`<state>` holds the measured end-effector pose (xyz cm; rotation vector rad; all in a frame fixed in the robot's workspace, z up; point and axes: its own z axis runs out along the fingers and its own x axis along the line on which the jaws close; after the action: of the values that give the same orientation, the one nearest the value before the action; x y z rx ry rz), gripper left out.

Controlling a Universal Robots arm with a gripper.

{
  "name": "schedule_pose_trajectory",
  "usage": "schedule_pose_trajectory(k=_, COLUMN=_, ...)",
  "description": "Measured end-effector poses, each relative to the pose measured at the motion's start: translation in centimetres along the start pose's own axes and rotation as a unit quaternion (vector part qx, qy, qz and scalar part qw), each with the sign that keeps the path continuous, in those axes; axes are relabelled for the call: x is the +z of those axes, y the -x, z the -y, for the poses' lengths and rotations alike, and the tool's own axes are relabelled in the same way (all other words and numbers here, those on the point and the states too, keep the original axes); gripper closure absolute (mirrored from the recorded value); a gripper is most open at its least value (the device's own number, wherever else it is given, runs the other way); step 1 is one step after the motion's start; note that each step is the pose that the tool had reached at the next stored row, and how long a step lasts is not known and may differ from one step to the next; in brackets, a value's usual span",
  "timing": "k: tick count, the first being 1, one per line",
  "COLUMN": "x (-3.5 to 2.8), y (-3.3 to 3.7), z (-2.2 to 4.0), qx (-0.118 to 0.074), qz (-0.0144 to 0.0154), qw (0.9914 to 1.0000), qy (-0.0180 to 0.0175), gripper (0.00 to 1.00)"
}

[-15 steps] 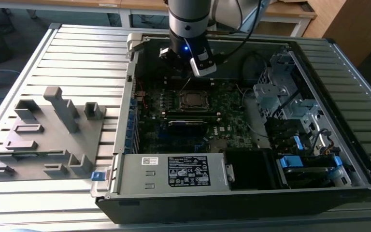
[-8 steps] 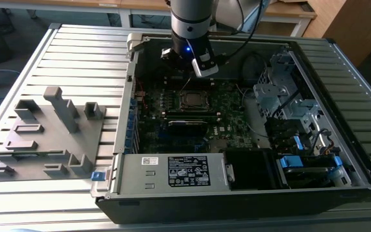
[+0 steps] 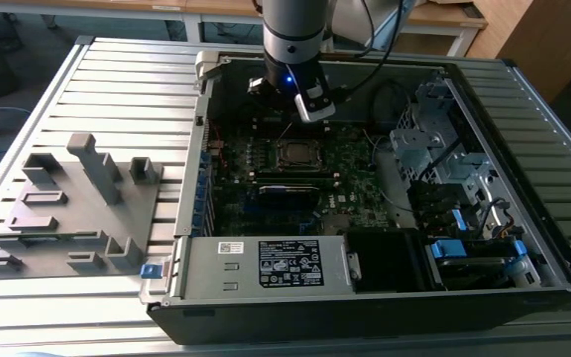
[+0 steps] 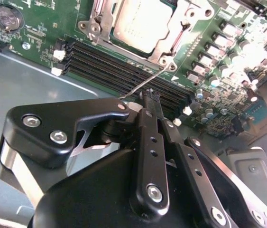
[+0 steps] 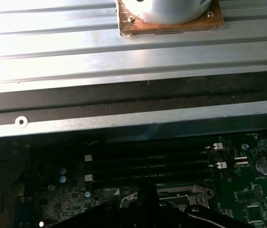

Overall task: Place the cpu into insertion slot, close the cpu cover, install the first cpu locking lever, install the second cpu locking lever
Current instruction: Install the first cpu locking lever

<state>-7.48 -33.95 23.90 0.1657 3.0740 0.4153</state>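
Note:
The cpu (image 4: pixel 140 23), a square chip with a silver-grey top, lies in the insertion slot (image 3: pixel 296 152) on the green motherboard inside the open computer case. The silvery cpu cover (image 4: pixel 177 33) lies flat around it. A thin wire locking lever (image 4: pixel 147 80) slants out from a corner of the socket, over the memory slots. Its free end is right beside the black fingertips (image 4: pixel 148 102) of my gripper (image 4: pixel 150 97). The fingers are pressed together with nothing visible between them. In the exterior view the gripper (image 3: pixel 311 115) hangs just behind the socket. In the first wrist view, the top edge of the socket (image 5: pixel 171 192) shows.
Long black memory slots (image 4: pixel 119 71) run between the socket and the gripper. A coin battery (image 4: pixel 7 16) sits on the board. Drive cages and cables (image 3: pixel 434 149) fill the exterior view's right. The power supply (image 3: pixel 285 264) is at the front, and a grey fixture tray (image 3: pixel 68 216) on the left.

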Motion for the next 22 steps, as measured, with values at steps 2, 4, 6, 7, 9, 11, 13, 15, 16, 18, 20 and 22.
schedule_pose_trajectory(k=2, x=0.08, y=-0.02, z=-0.13, qx=0.000, qz=0.0000, qw=1.00000, qy=0.0001, gripper=0.89)
schedule_pose_trajectory(k=4, x=0.17, y=-0.03, z=-0.30, qx=0.000, qz=0.0000, qw=1.00000, qy=0.0001, gripper=0.89)
schedule_pose_trajectory(k=6, x=0.24, y=-0.01, z=-0.40, qx=0.000, qz=0.0000, qw=1.00000, qy=0.0001, gripper=0.89)
schedule_pose_trajectory(k=7, x=0.29, y=0.02, z=-0.42, qx=0.000, qz=0.0000, qw=1.00000, qy=0.0001, gripper=0.89)
schedule_pose_trajectory(k=9, x=0.40, y=0.15, z=-0.45, qx=0.000, qz=0.0001, qw=1.00000, qy=-0.0004, gripper=0.89)
schedule_pose_trajectory(k=11, x=0.54, y=0.38, z=-0.47, qx=0.000, qz=0.0002, qw=1.00000, qy=-0.0016, gripper=0.89)
schedule_pose_trajectory(k=13, x=0.68, y=0.71, z=-0.49, qx=0.000, qz=0.0003, qw=1.00000, qy=-0.0030, gripper=0.89)
schedule_pose_trajectory(k=15, x=0.81, y=1.09, z=-0.51, qx=0.000, qz=0.0004, qw=0.99999, qy=-0.0039, gripper=0.89)
schedule_pose_trajectory(k=16, x=0.87, y=1.26, z=-0.52, qx=0.000, qz=0.0005, qw=0.99999, qy=-0.0044, gripper=0.89)
schedule_pose_trajectory(k=18, x=0.97, y=1.52, z=-0.54, qx=0.000, qz=0.0006, qw=0.99999, qy=-0.0051, gripper=0.89)
schedule_pose_trajectory(k=20, x=1.02, y=1.63, z=-0.55, qx=0.000, qz=0.0006, qw=0.99998, qy=-0.0057, gripper=0.89)
schedule_pose_trajectory(k=22, x=1.02, y=1.64, z=-0.55, qx=0.000, qz=0.0006, qw=0.99998, qy=-0.0059, gripper=0.89)
